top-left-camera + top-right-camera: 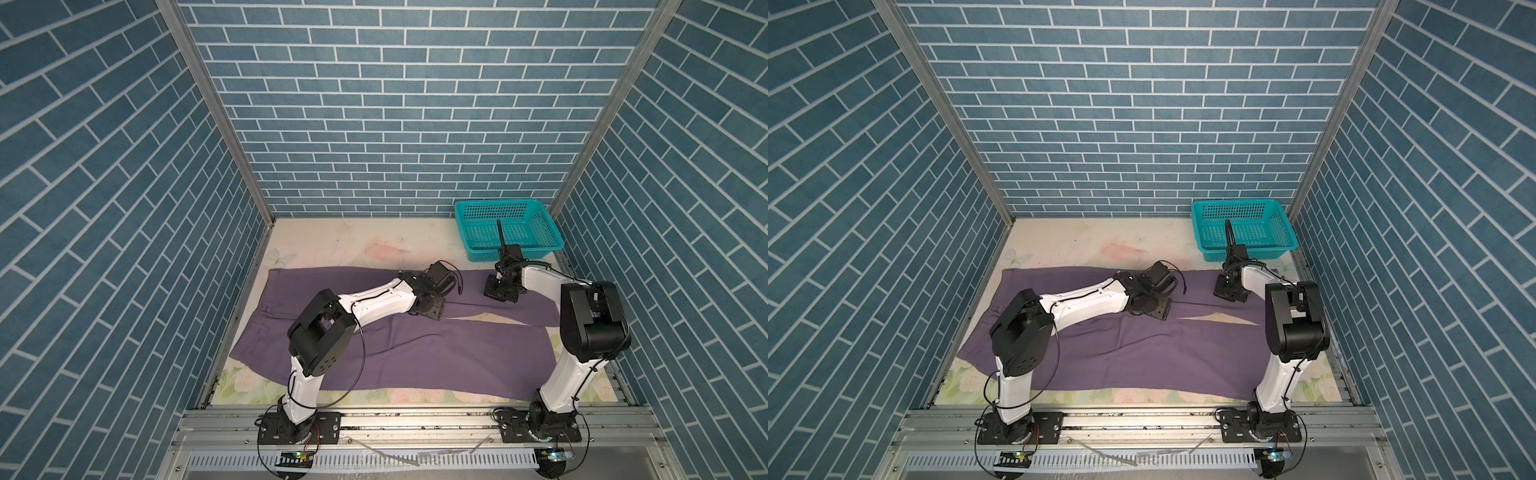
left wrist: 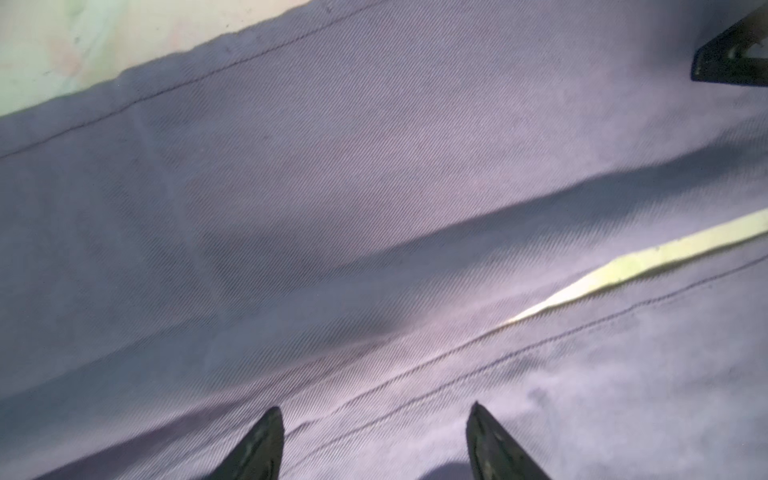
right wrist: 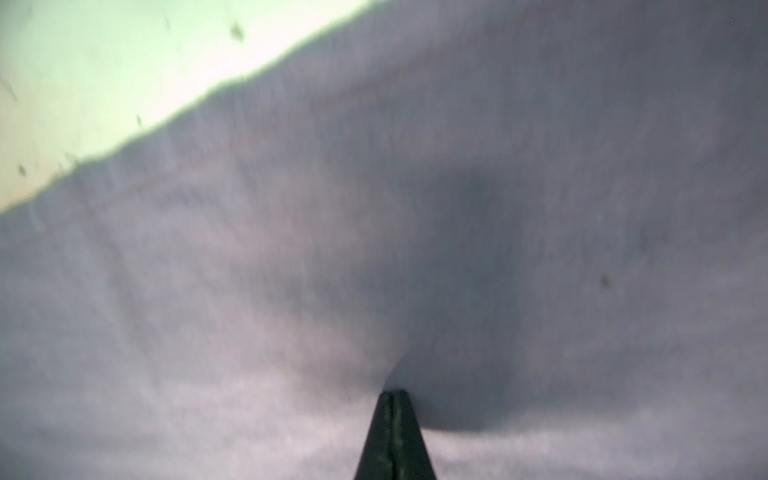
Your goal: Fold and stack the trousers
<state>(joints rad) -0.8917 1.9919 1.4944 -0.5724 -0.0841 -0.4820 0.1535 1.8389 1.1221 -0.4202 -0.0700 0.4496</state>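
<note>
The purple trousers (image 1: 415,357) (image 1: 1142,353) lie spread flat across the table, waistband at the left and both legs running right. A thin wedge of table shows between the legs. My left gripper (image 1: 432,309) (image 1: 1156,309) hovers low over the far leg near the inner seam. It is open in the left wrist view (image 2: 374,409), with only flat cloth (image 2: 374,208) under the gap. My right gripper (image 1: 496,293) (image 1: 1225,291) is further right on the far leg. Its tips (image 3: 395,394) are shut and the cloth (image 3: 291,291) puckers up to them.
A teal perforated basket (image 1: 478,253) (image 1: 1208,253) stands at the back right corner, just behind the right wrist. A floral table cover (image 1: 332,245) shows behind the trousers and along the front edge. Brick-patterned walls close in three sides.
</note>
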